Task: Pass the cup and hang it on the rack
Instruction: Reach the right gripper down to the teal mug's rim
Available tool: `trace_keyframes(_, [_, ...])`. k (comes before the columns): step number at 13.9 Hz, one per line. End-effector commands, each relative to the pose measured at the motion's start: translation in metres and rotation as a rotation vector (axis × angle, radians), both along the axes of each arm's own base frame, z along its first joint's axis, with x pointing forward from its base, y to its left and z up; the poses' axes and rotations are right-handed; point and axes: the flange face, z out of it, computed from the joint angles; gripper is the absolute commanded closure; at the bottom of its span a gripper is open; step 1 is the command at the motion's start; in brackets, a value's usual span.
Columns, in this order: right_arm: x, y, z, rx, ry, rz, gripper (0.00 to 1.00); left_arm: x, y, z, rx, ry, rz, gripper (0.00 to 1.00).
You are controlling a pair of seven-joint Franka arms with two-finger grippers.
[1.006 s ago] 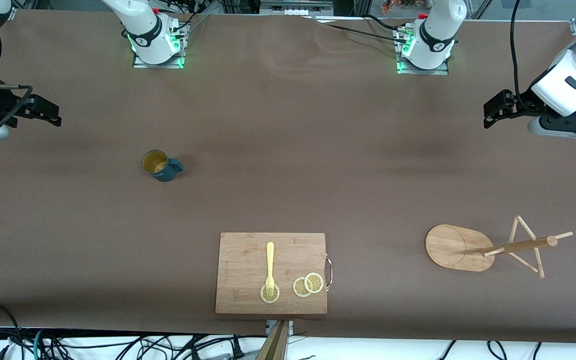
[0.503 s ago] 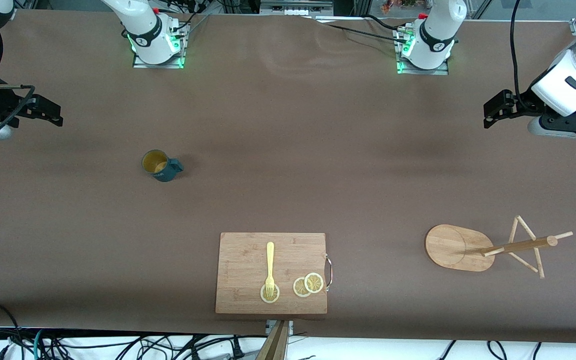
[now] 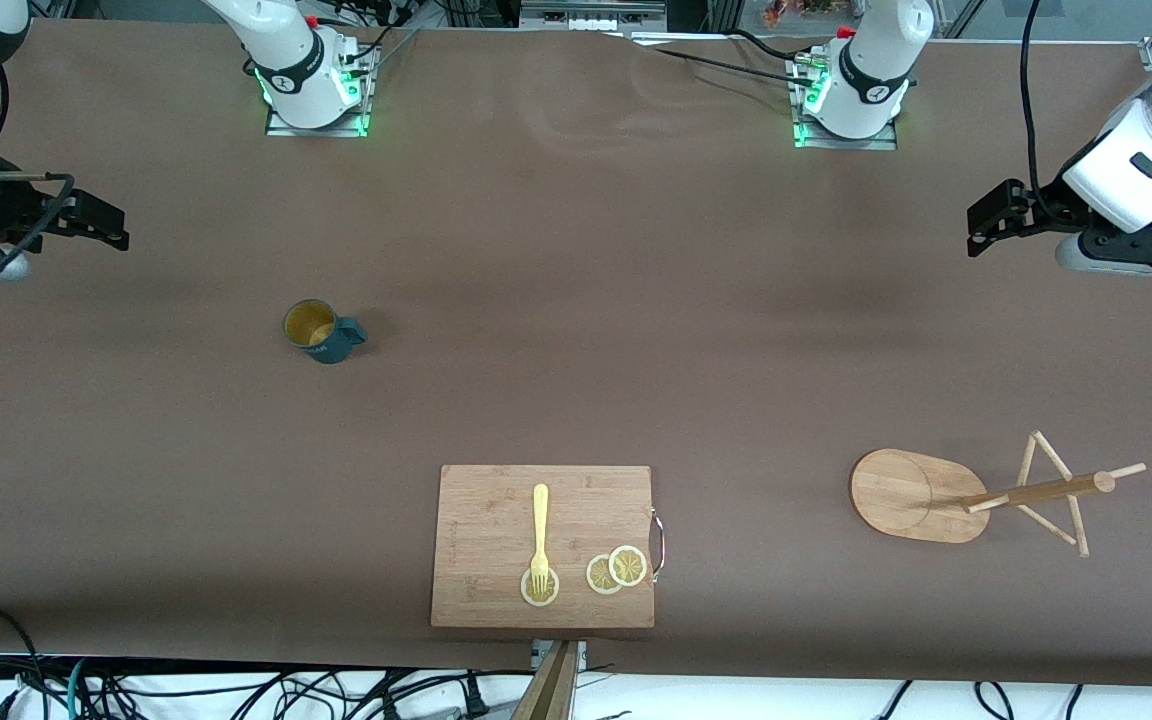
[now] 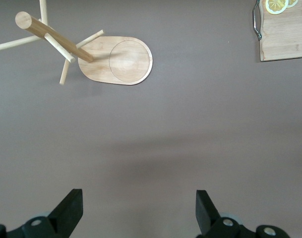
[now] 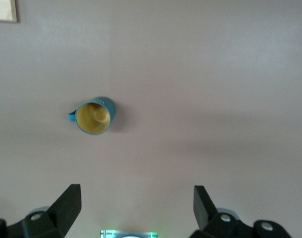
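The cup [image 3: 315, 330] stands upright on the brown table [image 3: 576, 330], toward the right arm's end, its yellowish-tan inside showing and its loop handle pointing toward about four o'clock in the front view. In the right wrist view the cup [image 5: 94, 117] shows from above, apart from the two dark fingers [image 5: 66, 203] at that picture's edge. The right end effector [image 3: 96, 228] hangs over the table's edge at the right arm's end, at about ten o'clock from the cup and well apart from it, its jaws spread wide and holding nothing. The rack [image 3: 976, 493] stands upright on its base toward the left arm's end of the table, at about four o'clock from the table's middle: its oval wooden base [image 3: 911, 495] faces up toward the camera and its post with thin pegs rises from it. In the left wrist view the rack [image 4: 113, 60] shows the same oval base and angled pegs. The left end effector [image 3: 984, 225] hangs over the table at the left arm's end, at about twelve o'clock from the rack, jaws wide and empty. A cutting board [image 3: 543, 546] lies near the front camera, at six o'clock from the table's middle, carrying a yellow fork [image 3: 540, 535] and lemon slices [image 3: 617, 570].
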Motion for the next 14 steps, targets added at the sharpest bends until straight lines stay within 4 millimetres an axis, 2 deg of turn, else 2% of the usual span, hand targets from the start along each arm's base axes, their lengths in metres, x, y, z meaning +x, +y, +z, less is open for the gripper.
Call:
trace_keyframes(1, [-0.004, 0.006, -0.025, -0.007, 0.111, 0.006, 0.00, 0.000, -0.001, 0.008, -0.003, -0.003, -0.013, 0.00])
trace_keyframes(3, [0.003, 0.012, -0.045, -0.001, 0.140, 0.011, 0.00, 0.000, -0.001, 0.008, -0.003, -0.003, -0.011, 0.00])
trace_keyframes(5, [0.015, 0.034, -0.079, -0.010, 0.154, 0.014, 0.00, -0.001, -0.001, 0.008, -0.004, -0.003, -0.011, 0.00])
trace_keyframes(7, [0.015, 0.061, -0.112, -0.031, 0.108, -0.037, 0.00, 0.000, -0.001, 0.007, -0.004, -0.001, -0.011, 0.00])
trace_keyframes(8, [0.010, 0.070, -0.137, -0.035, 0.088, -0.045, 0.00, 0.000, -0.001, 0.008, -0.004, -0.003, -0.011, 0.00])
trace_keyframes(10, [-0.003, 0.070, -0.180, -0.025, 0.035, -0.043, 0.00, 0.000, -0.001, 0.008, -0.003, -0.005, -0.011, 0.00])
trace_keyframes(14, [-0.052, 0.066, -0.260, -0.007, -0.069, -0.085, 0.00, -0.001, -0.005, 0.009, -0.004, -0.004, -0.016, 0.00])
